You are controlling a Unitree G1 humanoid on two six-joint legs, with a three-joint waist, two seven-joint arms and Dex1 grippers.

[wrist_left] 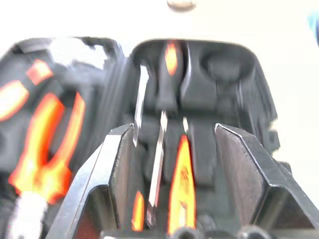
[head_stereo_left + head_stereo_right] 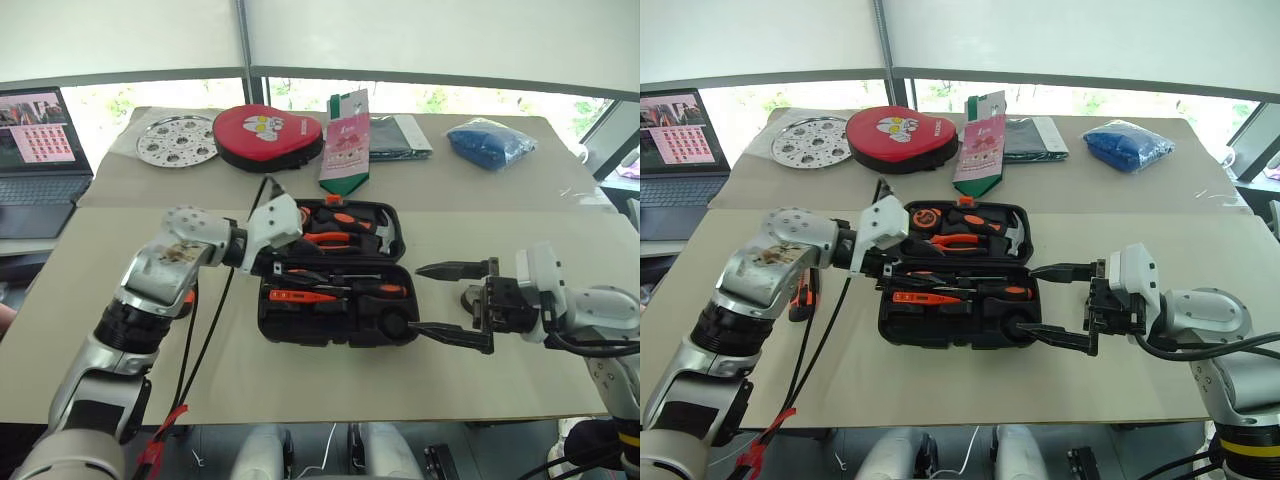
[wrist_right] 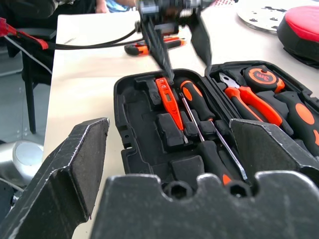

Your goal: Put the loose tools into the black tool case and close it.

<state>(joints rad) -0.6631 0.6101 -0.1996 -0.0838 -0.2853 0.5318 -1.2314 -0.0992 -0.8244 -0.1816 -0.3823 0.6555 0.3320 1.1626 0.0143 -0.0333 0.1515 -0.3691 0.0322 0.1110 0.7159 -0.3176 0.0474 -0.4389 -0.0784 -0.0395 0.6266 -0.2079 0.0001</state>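
Black case lies open on desk. Left tool spread, empty, over screwdriver. Right tool spread wide, empty, beside case.

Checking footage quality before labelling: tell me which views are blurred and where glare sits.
Left wrist view: smeared throughout, the black tool case soft. Right wrist view: case sharp, the left gripper blurred. Left eye view: sharp; windows behind blown out, table evenly lit.

both grippers flank the open black tool case, crowding its sides.
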